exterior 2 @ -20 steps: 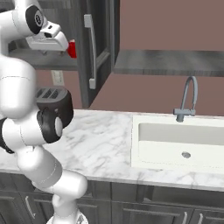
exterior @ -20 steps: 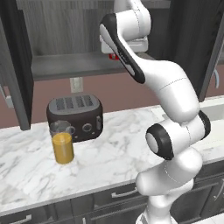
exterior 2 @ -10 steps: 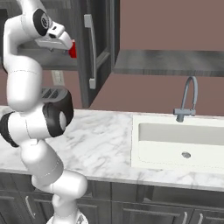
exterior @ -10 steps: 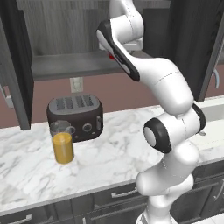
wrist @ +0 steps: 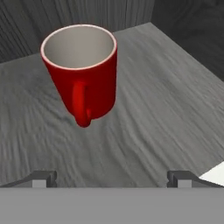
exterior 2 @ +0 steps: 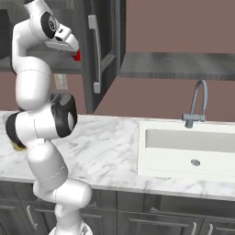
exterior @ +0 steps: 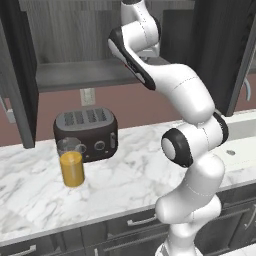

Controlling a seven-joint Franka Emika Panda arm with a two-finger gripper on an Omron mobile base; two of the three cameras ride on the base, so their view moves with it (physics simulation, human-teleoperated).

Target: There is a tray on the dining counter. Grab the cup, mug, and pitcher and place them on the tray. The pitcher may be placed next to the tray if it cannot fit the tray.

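The red mug (wrist: 81, 85) stands upright on a grey wooden cabinet shelf (wrist: 166, 87), its handle turned toward the hand camera. My gripper (wrist: 113, 179) is open a short way in front of it, with both fingertips clear of the mug. From the right base view a sliver of the mug (exterior 2: 76, 55) shows just past the hand, inside the upper cabinet. The pitcher (exterior: 72, 162), amber with a clear rim, stands on the marble worktop (exterior: 130, 170) in front of a toaster. The tray, the cup and the dining counter are out of view.
A black toaster (exterior: 86, 132) sits against the wall behind the pitcher. An open dark cabinet door (exterior 2: 98, 50) hangs right of the hand. To the right along the worktop lie a white sink (exterior 2: 188, 149) and its faucet (exterior 2: 197, 103).
The arm has stretched further up and the hand has come closer to the mug on the shelf. The jaws have stayed open; the pitcher and toaster have not moved.
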